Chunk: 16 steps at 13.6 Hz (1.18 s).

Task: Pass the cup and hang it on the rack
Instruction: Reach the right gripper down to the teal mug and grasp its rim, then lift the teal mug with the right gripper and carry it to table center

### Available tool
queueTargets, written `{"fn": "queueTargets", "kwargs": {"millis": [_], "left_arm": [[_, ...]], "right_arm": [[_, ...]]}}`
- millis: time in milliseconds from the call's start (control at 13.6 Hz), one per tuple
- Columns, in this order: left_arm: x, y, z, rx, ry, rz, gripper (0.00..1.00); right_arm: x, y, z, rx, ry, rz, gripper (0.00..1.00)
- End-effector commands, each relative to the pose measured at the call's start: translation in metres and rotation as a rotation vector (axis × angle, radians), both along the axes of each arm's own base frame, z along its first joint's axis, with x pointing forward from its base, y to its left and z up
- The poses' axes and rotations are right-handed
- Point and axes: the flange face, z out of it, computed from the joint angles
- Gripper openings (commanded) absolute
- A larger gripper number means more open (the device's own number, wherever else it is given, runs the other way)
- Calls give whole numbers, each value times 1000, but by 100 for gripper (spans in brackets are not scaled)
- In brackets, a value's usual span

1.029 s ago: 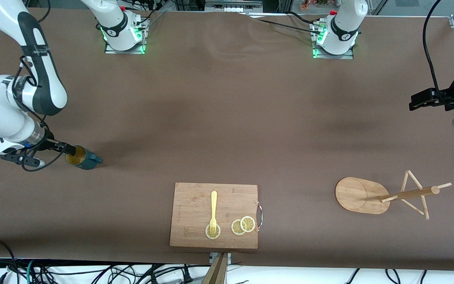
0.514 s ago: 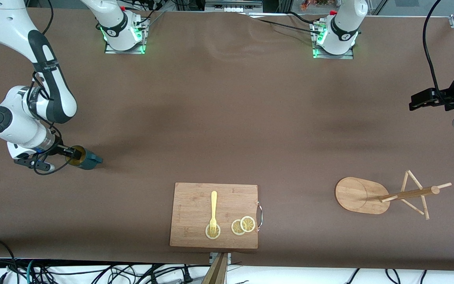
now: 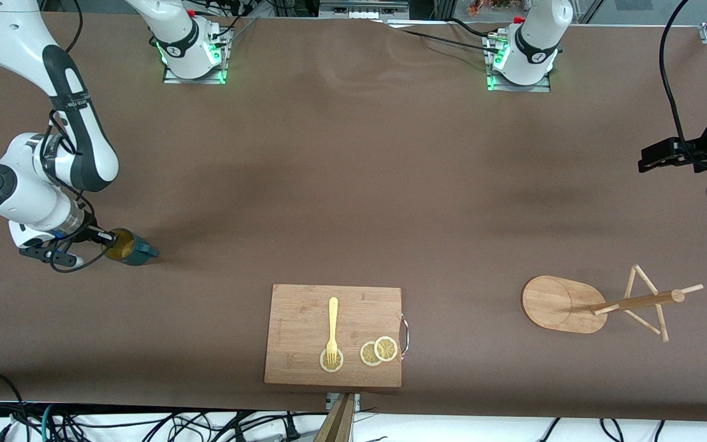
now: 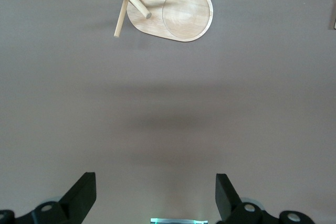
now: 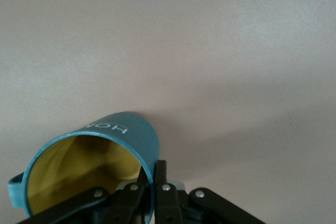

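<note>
Brown table — one cup, one rack, three lemon slices

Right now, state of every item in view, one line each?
Dark teal-blue smooth cup: on its side, rim pinched by right gripper.
Right gripper: shut on cup wall.
Left gripper: open, empty, waiting above the table.
Light bamboo peg rack: upright, no cup hung.
Yellow fork: lying flat on bamboo cutting board.

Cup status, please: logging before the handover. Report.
Right gripper shut on the cup wall, at right arm's table end. Left gripper open, waiting. Rack unobstructed.
</note>
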Motion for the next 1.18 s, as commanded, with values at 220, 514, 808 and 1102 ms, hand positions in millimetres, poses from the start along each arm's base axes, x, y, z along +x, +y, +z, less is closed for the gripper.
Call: {"fn": "queueTargets", "kwargs": {"millis": [220, 514, 808, 1102], "left_arm": [[5, -3, 4, 19, -11, 1, 100], [5, -5, 4, 19, -9, 0, 100], [6, -4, 3, 19, -9, 1, 100], [6, -3, 3, 19, -9, 1, 100]], "right_arm": [[22, 23, 63, 86, 19, -26, 0], [47, 44, 118, 236, 2, -84, 0], [50, 139, 156, 228, -20, 75, 0], [33, 273, 173, 227, -11, 253, 0]]}}
